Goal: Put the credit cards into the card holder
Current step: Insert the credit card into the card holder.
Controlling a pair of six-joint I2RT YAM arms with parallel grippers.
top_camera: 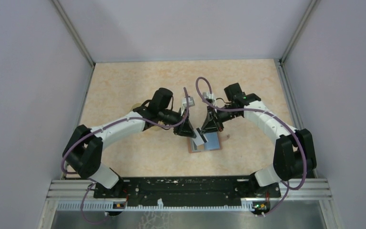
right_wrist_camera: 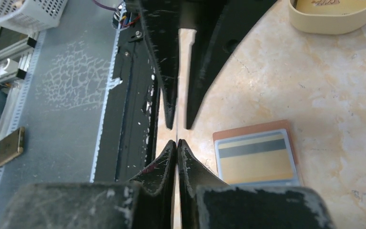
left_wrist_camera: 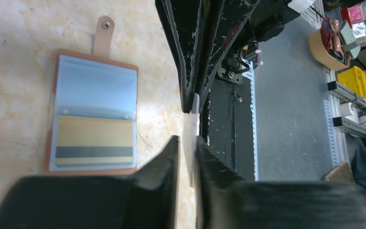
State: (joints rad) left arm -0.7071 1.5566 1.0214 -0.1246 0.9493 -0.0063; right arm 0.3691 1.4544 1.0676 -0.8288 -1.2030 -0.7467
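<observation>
The card holder [top_camera: 212, 142] lies open on the table, reddish-brown outside with light blue lining [left_wrist_camera: 95, 90]. An orange-yellow credit card [left_wrist_camera: 95, 138] with a dark stripe sits in one pocket and also shows in the right wrist view [right_wrist_camera: 257, 164]. Both grippers meet tip to tip above the holder. My right gripper [right_wrist_camera: 177, 142] is shut on a white credit card [top_camera: 199, 138], seen edge-on at its tips [left_wrist_camera: 195, 101]. My left gripper [left_wrist_camera: 187, 140] faces it, jaws slightly apart, with the card's edge running into the gap.
A yellowish oval tray stands on the table behind the left arm [top_camera: 136, 107]. The holder's snap strap [left_wrist_camera: 104, 36] sticks out on the table. The black base rail [top_camera: 186, 188] runs along the near edge. Grey walls enclose the table.
</observation>
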